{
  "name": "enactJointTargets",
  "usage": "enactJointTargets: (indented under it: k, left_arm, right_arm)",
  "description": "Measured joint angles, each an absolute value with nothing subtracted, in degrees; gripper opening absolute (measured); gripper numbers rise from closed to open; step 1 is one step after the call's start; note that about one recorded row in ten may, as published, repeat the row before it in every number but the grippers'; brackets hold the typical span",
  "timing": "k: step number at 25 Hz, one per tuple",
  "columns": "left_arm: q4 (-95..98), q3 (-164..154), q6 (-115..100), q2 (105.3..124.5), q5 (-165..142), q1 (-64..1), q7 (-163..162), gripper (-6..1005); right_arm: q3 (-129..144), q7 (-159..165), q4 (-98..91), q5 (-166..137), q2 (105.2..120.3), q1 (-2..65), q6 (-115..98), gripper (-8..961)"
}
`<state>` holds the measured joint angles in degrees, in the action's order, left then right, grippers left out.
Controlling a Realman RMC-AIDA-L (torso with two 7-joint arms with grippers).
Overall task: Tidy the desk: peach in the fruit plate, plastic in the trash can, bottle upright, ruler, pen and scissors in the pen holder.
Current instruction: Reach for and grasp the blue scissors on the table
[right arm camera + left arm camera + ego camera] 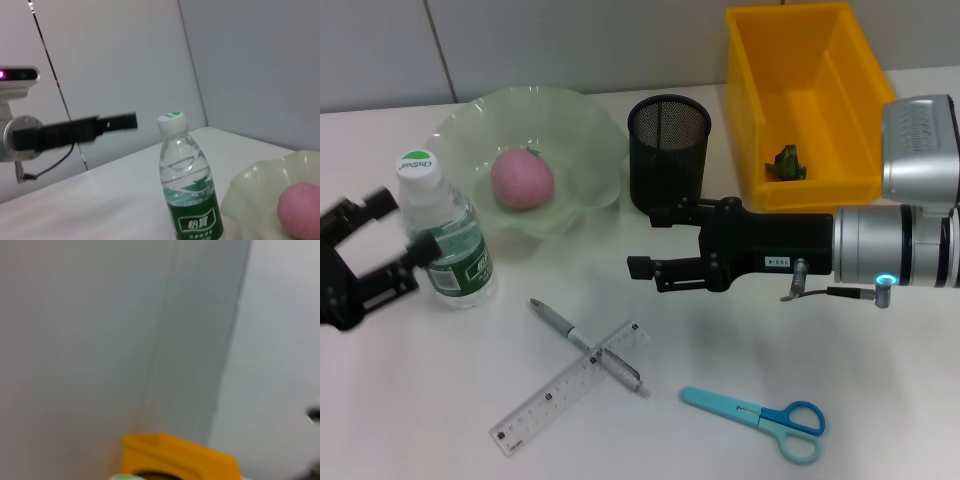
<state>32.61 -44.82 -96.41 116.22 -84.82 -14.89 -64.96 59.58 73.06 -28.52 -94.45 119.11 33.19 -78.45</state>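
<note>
We see the black left gripper (392, 240) at far left, jaws apart beside the upright clear plastic water bottle (444, 234), while the black right gripper (642, 240) reaches level leftward, jaws apart, empty.

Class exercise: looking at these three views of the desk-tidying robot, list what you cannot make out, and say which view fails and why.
- What the small green item in the yellow bin is: head view, too small.
- The pen holder contents: head view, dark mesh wall hides the inside.
- The ruler markings: head view, too small.
- The left gripper touching the bottle or not: head view, overlap hides contact.
- Left wrist view: blurred, only wall and a bin corner.
</note>
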Motion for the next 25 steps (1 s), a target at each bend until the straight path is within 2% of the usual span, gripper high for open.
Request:
enactJointTargets:
  k: [11,15,25]
  left_arm:
    - [38.1,-44.8,-98.8,117.3,-99.1,-16.0,-71.2,839]
    - [39.6,-44.8,-98.2,118.22,-103.3,-16.4,-71.1,838]
    - [39.7,-46.4,-98.0,118.39,-104.1,-17.1,-70.1,836]
  right_arm:
    - [59.6,76.7,-30.4,-94.4,119.02,33.4,-78.8,818]
    - [59.6,78.6,-30.7,-94.5,119.0,33.3,-78.8,819]
    - [60.2,81.6,-31.2,-96.6,118.9,33.2,-79.0,819]
